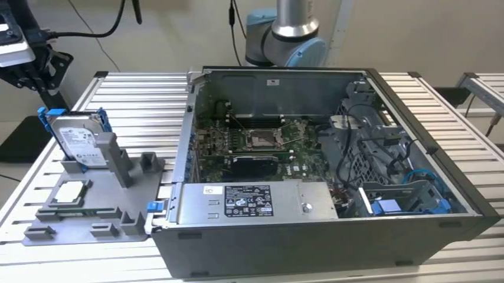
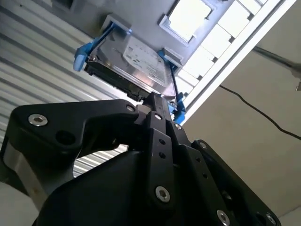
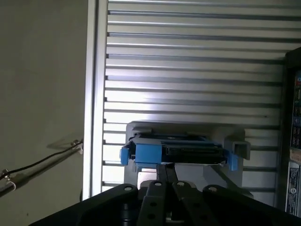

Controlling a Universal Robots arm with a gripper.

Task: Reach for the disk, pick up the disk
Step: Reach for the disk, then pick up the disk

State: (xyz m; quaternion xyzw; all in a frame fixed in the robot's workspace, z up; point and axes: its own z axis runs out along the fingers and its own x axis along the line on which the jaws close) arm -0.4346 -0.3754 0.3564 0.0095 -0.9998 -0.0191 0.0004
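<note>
So the disk (image 1: 77, 137) is standing on edge in the grey holder (image 1: 75, 227) just beside the open computer case (image 1: 315, 177), on the exterior view's left of it, and the gripper (image 3: 165, 173) hangs near the disk, farther from the case, fingers pinched together on nothing.

the exterior view looks down from above, wide and far back, over the open computer case (image 1: 315, 247), with the disk (image 1: 77, 138) at the frame's left. both wrist views look close past the gripper (image 2: 153, 101) at that disk: the first edge-on, the second obliquely at its labelled face.
</note>
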